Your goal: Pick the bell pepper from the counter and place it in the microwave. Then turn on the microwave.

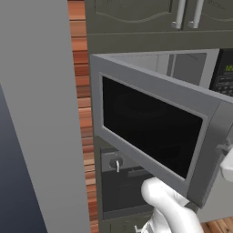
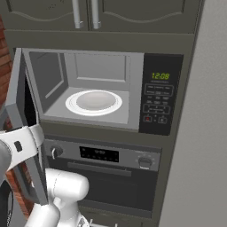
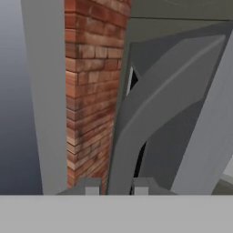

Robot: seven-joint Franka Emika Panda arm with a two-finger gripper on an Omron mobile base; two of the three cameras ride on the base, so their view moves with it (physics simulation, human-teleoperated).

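Left base cam sits behind my arm, looking up close at the built-in silver-grey microwave across its open dark-glass door. Right base cam faces the same microwave straight into the cavity, white round plate and black keypad in view. My hand cam is very near the door edge, red brick column beside it.
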